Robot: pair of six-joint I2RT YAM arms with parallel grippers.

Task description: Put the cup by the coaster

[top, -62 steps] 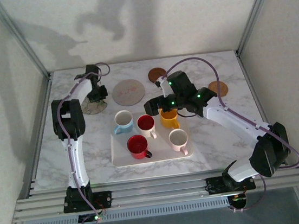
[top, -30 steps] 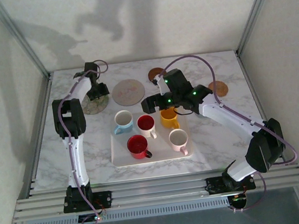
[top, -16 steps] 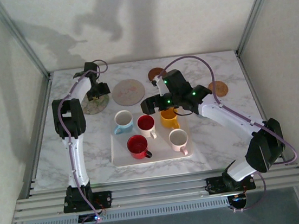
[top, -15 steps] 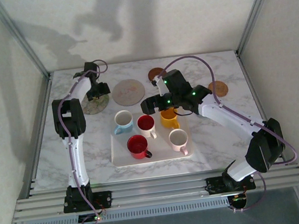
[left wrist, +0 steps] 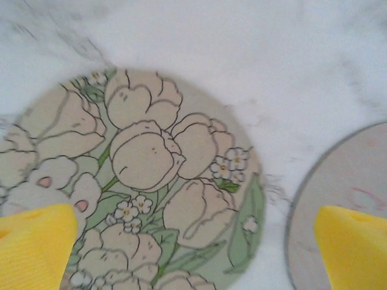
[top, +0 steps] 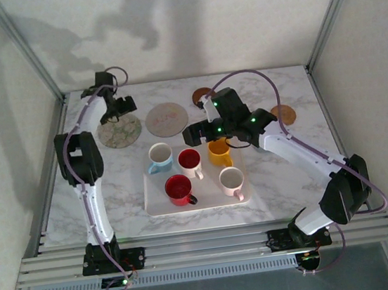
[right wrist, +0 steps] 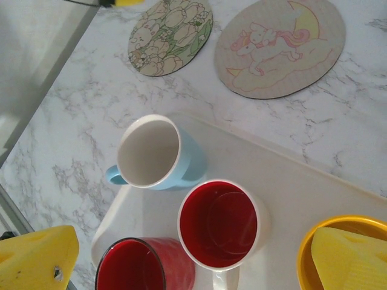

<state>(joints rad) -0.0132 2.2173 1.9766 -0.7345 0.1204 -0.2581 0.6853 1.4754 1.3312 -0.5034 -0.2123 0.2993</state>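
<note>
spread right claw [right wrist: 193,238] above a hard, slick, chip-prone cup [right wrist: 219,223] on the tray [right wrist: 290,175]; best pinched over the rim wall.

White marble-patterned table [top: 283,176], pale walls [top: 249,18] behind and beside it. Aluminium posts [top: 25,49] rise from its far corners. Soft shadows [top: 144,24] fall on the wall behind the table.

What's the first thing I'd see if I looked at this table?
Probably the white tray in the middle, holding a blue cup, a yellow cup, a red cup and two more. The right gripper hangs open just above them. Farther back lie a flower coaster, with the open left gripper near it, and a unicorn coaster beside it.
</note>
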